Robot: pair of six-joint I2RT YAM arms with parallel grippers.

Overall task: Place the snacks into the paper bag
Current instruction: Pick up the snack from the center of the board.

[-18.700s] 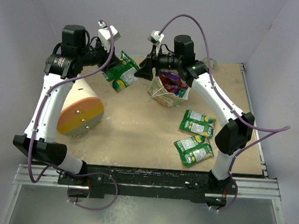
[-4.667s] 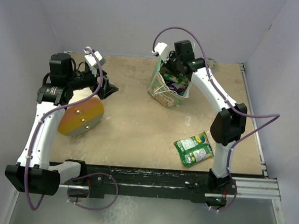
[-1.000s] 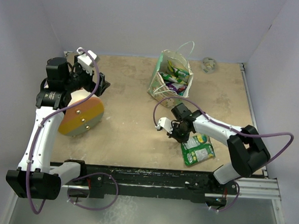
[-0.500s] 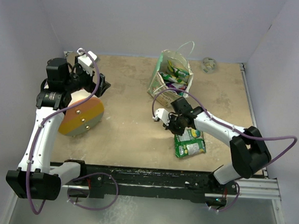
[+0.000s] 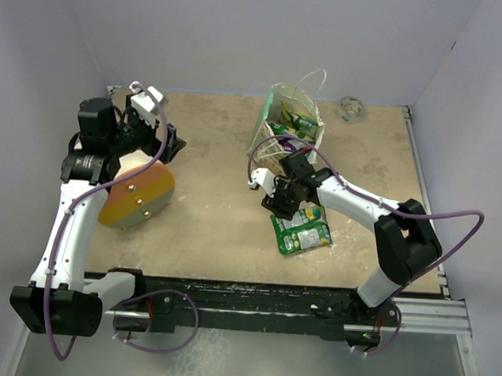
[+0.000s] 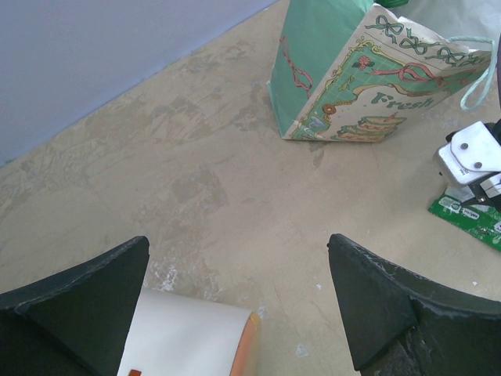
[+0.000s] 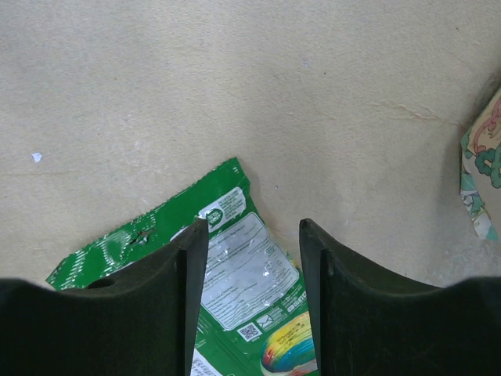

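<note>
The paper bag stands at the back middle of the table with several snacks showing inside its open top. Green snack packets lie flat just in front of it. My right gripper hovers over their far end. In the right wrist view its fingers stand apart, open, with a green packet lying on the table between and below them. My left gripper is open at the left. In the left wrist view it holds nothing, and the bag is far ahead.
A big cream rounded box with an orange end lies at the left under my left arm, its rim below the left fingers. A small greyish object sits at the back right corner. The bag's corner is close on the right.
My right gripper has moved left and toward the bag, dragging the green packets with it, and its jaws have gone from shut to open. The left arm has moved down and to the side, and its gripper has opened.
</note>
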